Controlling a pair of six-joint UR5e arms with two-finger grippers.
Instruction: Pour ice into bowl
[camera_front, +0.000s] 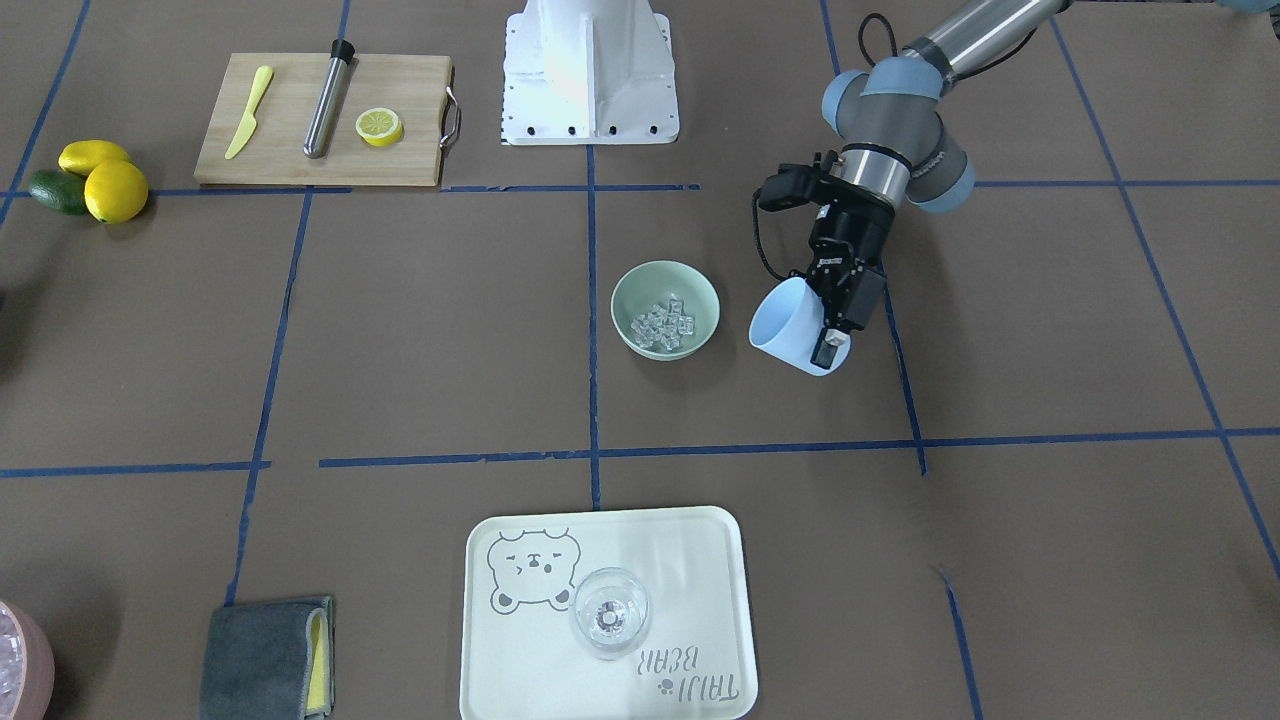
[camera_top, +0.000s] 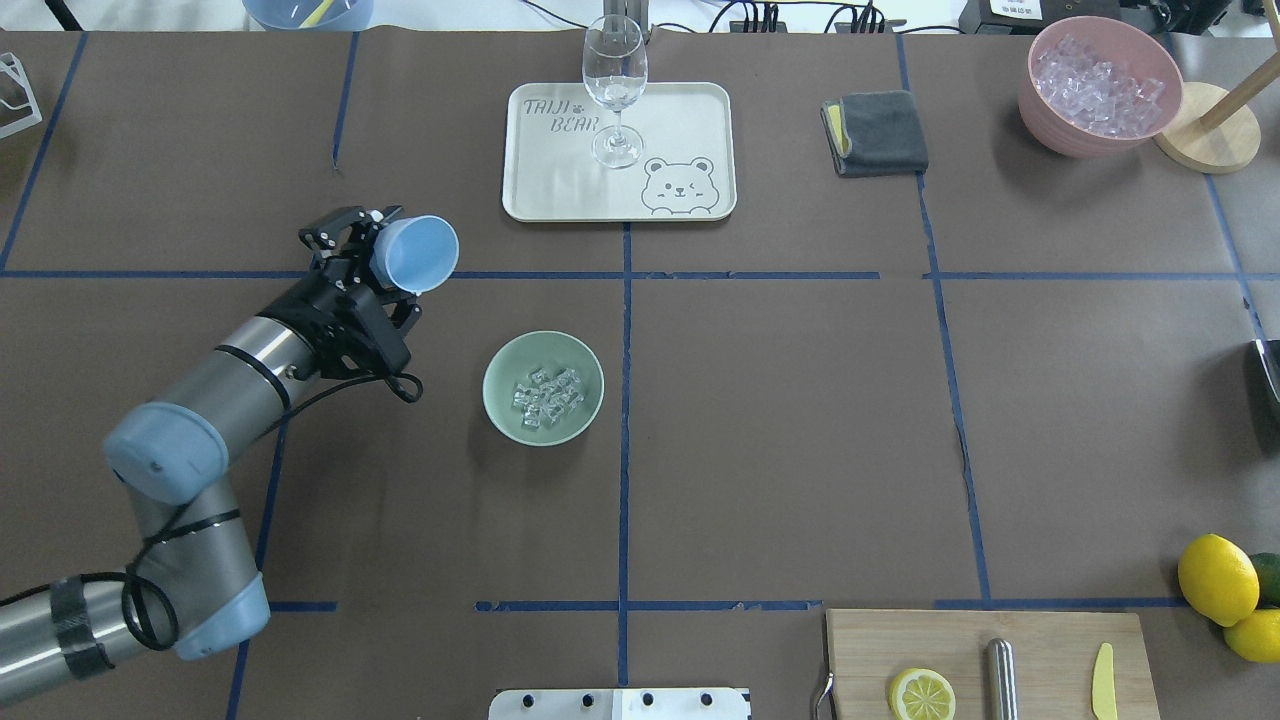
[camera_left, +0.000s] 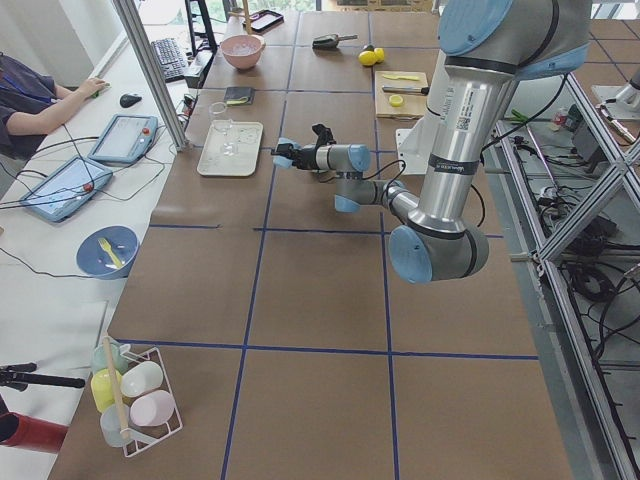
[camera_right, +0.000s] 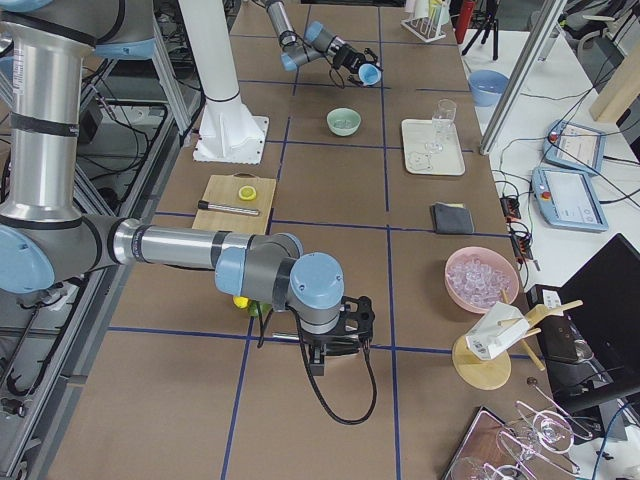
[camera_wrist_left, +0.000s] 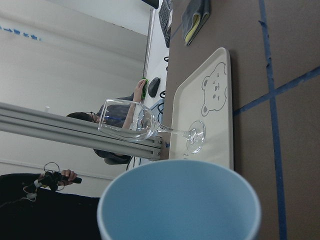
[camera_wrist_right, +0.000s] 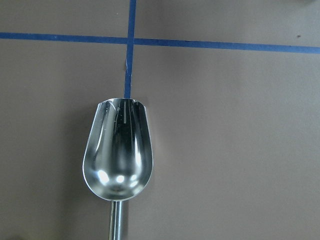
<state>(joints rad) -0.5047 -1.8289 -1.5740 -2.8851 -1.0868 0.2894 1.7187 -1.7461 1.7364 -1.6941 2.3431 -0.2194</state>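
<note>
Bowl (camera_top: 494, 398): mint-green, mid-table, ice cubes (camera_top: 548, 392) inside.
Left gripper (camera_top: 380, 258): clamps blue cup (camera_top: 422, 250) (tipped sideways), toward left edge from bowl.

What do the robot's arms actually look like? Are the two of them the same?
They match. The left arm and right arm are shiny silver tubes linked by grey joints with pale blue round caps. The left gripper and right gripper are black, each trailing a looping black cable. A black strap rings the left arm's lower tube.
</note>
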